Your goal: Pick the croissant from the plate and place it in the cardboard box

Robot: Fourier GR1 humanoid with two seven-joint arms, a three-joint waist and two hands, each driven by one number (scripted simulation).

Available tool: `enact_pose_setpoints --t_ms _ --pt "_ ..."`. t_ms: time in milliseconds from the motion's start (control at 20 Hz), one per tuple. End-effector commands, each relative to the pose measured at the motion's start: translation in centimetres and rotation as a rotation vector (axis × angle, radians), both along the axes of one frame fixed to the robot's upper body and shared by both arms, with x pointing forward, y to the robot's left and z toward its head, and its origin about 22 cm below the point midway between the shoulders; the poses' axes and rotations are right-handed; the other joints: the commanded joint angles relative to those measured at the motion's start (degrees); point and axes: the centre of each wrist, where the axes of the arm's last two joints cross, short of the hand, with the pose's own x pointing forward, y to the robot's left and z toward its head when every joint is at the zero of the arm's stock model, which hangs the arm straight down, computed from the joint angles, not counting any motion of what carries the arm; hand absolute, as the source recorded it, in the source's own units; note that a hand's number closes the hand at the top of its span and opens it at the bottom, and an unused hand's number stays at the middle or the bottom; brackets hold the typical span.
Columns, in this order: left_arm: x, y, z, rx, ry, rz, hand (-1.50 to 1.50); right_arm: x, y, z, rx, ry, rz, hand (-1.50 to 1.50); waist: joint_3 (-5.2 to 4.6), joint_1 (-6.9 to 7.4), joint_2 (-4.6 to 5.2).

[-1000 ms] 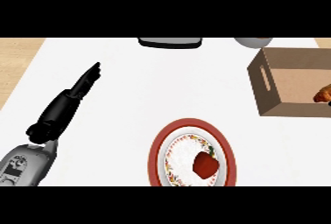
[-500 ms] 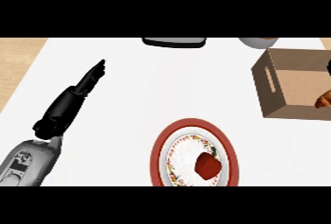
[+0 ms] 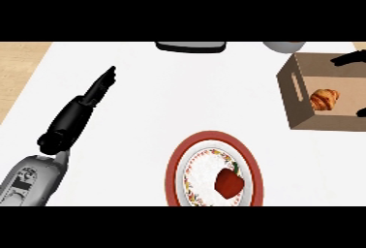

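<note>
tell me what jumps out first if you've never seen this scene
The croissant lying inside the cardboard box at the right catches the eye first. Next comes the red-rimmed plate at lower centre, holding a red piece of food, and the left hand stretched out at the left with straight fingers.
</note>
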Motion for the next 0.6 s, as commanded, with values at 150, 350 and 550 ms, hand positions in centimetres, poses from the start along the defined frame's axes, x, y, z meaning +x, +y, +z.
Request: enact_pose_setpoints --t_ms 150,350,550 --pt "-0.1 0.3 -0.1 -0.007 -0.004 0.015 0.00 0.2 -0.5 -3.0 0.687 0.187 0.011 -1.50 0.10 -0.23 0.07" --pt "0.1 0.3 0.3 -0.003 0.001 -0.002 0.00 0.0 -1.8 -1.8 0.826 0.267 -0.086 -1.50 0.07 0.30 0.43" --pt "0.4 -0.3 0.2 -0.002 -0.014 -0.022 0.00 0.4 -2.3 0.4 0.929 0.246 -0.138 -1.50 0.10 0.68 0.77"
